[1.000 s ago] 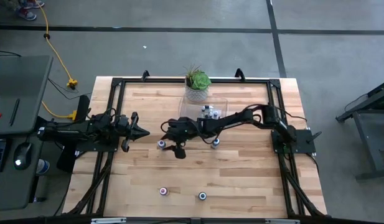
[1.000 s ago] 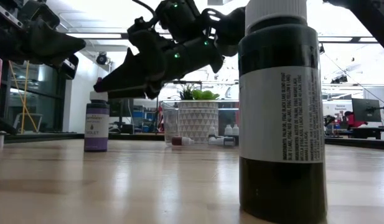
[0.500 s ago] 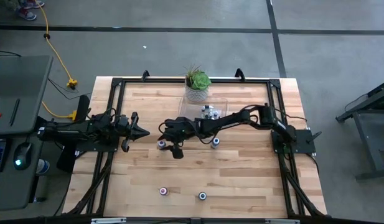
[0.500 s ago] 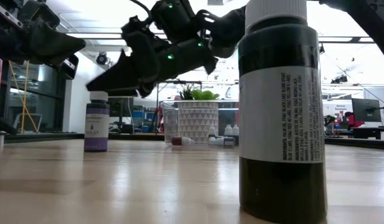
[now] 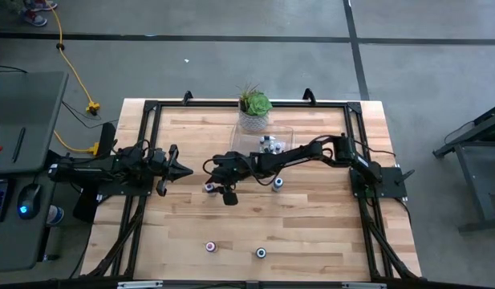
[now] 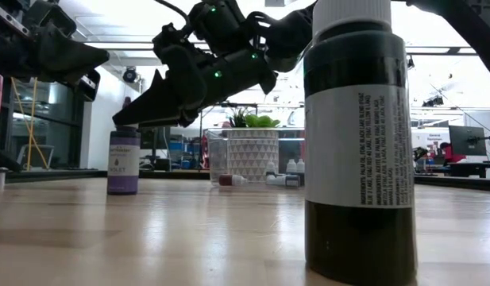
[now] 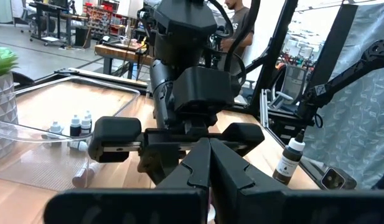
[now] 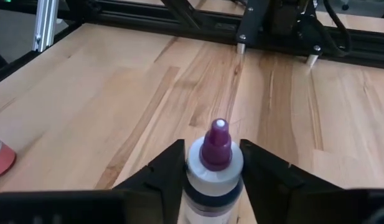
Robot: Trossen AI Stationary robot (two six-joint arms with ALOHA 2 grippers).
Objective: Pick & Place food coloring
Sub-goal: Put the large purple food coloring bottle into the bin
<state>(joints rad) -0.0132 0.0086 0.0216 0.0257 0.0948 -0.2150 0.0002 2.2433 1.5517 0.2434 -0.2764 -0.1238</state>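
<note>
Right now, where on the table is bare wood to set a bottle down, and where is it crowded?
Free: the near-right corner, right of the blue-topped bottle, and the far-left corner beside the potted plant. Crowded: the middle, where the right gripper straddles a purple-tipped bottle, and the clear tray with small bottles.

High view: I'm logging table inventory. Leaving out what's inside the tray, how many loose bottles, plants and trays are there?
Loose bottles: 4
Potted plant: 1
Clear tray: 1
Total: 6
</note>
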